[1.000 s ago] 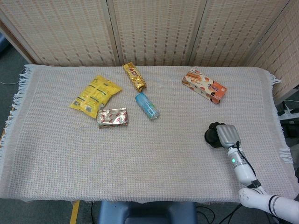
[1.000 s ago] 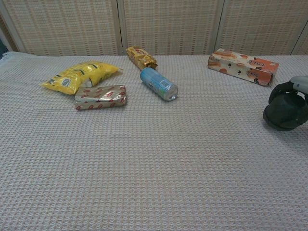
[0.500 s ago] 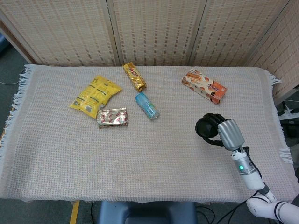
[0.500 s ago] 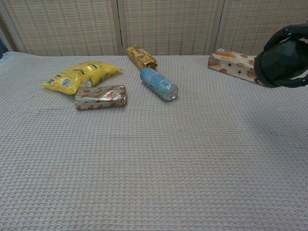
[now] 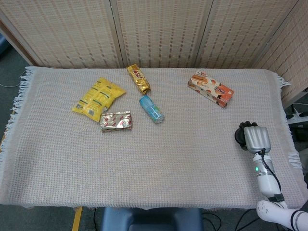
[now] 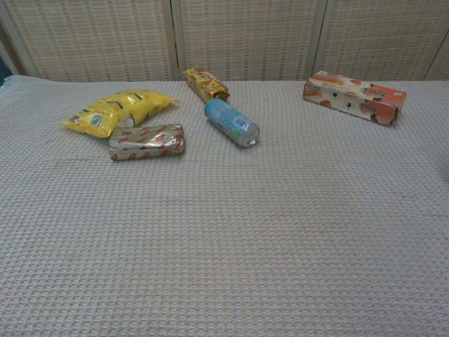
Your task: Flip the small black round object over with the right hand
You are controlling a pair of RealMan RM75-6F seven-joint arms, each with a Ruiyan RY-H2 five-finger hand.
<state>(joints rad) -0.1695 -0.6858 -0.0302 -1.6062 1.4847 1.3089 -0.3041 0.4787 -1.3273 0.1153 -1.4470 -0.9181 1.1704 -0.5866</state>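
- The right hand (image 5: 254, 138) is being seen in the head view only, over the right part of the worktop (image 5: 192, 159), near the fringed right edge; its silver back is facing the camera.
- Dark, curled fingers (image 5: 242, 130) are showing at the hand's upper left edge, and something black is being glimpsed beneath them — whether that is the small black round object or only the fingers cannot be told, so the hand's hold is not being stated.
- The small black round object is not being made out clearly in either view; if anywhere, it is being hidden under the right hand.
- The left hand is not being shown in either view.
- An orange-and-white box (image 5: 210, 88) is lying flat toward the far right of the worktop, well apart from the right hand; it is also being seen in the chest view (image 6: 354, 97).
- A light blue can (image 5: 151, 109) is lying on its side near the middle of the far half, just beside a gold wrapper (image 5: 138, 79) behind it.
- A yellow snack bag (image 5: 98, 98) is lying to the left — a silver-and-red packet (image 5: 116, 121) is resting just in front of it.
- The worktop is being covered by a pale woven cloth with fringed side edges.
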